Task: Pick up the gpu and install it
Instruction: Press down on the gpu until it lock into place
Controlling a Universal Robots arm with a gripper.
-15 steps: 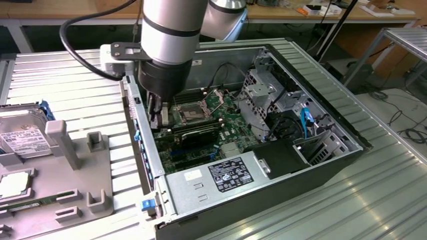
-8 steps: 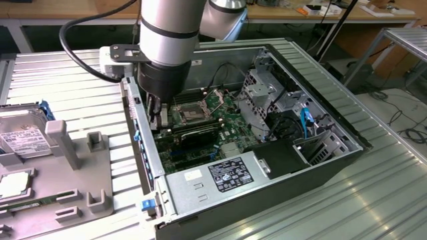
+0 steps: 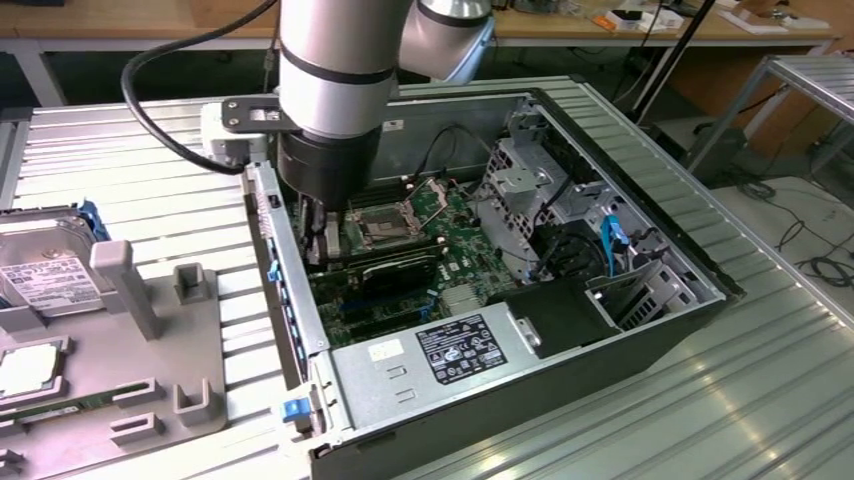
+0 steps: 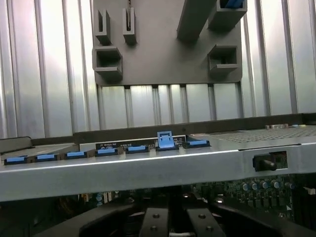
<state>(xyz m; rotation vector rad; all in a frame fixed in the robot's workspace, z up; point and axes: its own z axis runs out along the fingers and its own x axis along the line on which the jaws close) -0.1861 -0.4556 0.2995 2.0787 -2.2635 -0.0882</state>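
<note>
- Gpu (image 3: 387, 268) lies as a dark, flat card inside your open computer case (image 3: 694, 310), down on the green motherboard (image 3: 447, 225), running across the board just below the processor socket (image 3: 378, 228).
- Your hand (image 3: 318, 235) sits inside the case beside the rear wall, directly above the end of the card nearest that wall.
- Its two dark fingers (image 4: 155, 222) are drawn together; whether they are pinching the card's edge or only resting on it cannot be told.
- In the wrist view, the case's rear wall crosses in front of the hand, with a row of blue slot clips (image 4: 133, 148) along its top edge and one blue latch (image 4: 166, 140) standing higher than the rest.
- The case rests on a ribbed metal tabletop (image 3: 747, 400).
- A silver power supply (image 3: 427, 360) with a black label fills the case's near corner.
- Toward the exterior view's left edge of the tabletop sits a grey parts fixture (image 3: 147, 340), and a hard drive (image 3: 47, 265) with a white label lies on it.
</note>
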